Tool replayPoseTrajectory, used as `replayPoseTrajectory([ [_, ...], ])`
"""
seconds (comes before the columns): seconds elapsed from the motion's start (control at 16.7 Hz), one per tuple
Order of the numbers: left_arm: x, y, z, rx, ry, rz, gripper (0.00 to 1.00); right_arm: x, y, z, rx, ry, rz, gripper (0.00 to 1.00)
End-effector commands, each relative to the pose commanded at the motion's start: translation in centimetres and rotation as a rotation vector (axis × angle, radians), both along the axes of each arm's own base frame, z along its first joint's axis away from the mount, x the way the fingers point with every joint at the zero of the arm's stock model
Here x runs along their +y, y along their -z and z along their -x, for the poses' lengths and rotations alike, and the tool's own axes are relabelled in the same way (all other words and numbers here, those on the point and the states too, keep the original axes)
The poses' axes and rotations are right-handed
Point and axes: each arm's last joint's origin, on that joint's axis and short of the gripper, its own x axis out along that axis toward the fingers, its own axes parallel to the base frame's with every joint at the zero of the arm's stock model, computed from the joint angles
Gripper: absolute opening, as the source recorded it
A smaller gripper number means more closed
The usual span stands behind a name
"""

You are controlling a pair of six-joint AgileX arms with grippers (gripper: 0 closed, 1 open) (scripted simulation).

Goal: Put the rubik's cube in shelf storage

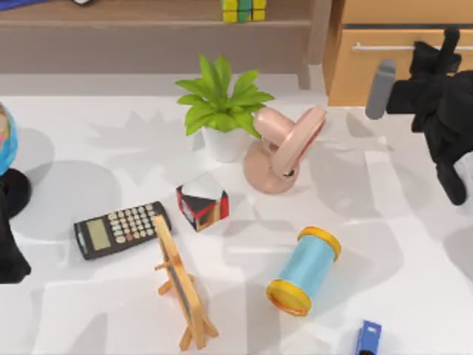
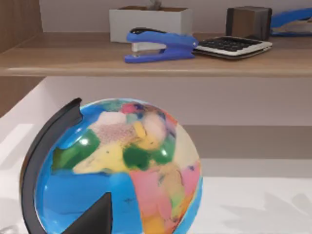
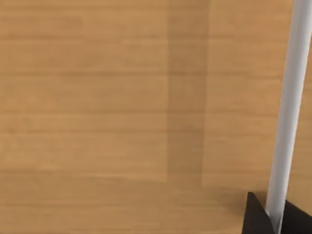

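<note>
Yellow and green, the rubik's cube (image 1: 244,9) already sits on the shelf storage (image 1: 148,22) board, well left of our right gripper (image 1: 442,44), which hangs by the drawer cabinet (image 1: 399,52) handle; we cannot tell its finger spread. Our left arm (image 1: 11,251) is parked beside the globe (image 1: 6,140).

Premises: a rendered office or study desk. Evidence: white table (image 1: 414,251) carrying a calculator (image 1: 122,230), a globe (image 2: 119,168) at its left edge and a potted plant (image 1: 222,111). Along the far edge, a brown wooden shelf (image 2: 146,61) holds a blue stapler (image 2: 161,46); a drawer cabinet (image 1: 369,59) occupies the far right corner.
</note>
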Motion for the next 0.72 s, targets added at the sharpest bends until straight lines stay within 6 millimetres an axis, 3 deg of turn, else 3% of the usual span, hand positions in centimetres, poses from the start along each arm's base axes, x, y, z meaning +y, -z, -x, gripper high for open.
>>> replayPoseTrajectory([
  [0.3,0.0,0.0,0.0,0.000,0.000,0.000,1.00,-0.2,0.0,-2.3,0.003,0.006,-0.001,0.00],
  [0.6,0.0,0.0,0.0,0.000,0.000,0.000,1.00,-0.2,0.0,-2.5,0.001,0.006,-0.001,0.00],
  [0.72,0.0,0.0,0.0,0.000,0.000,0.000,1.00,-0.2,0.0,-2.5,0.001,0.006,-0.001,0.15],
])
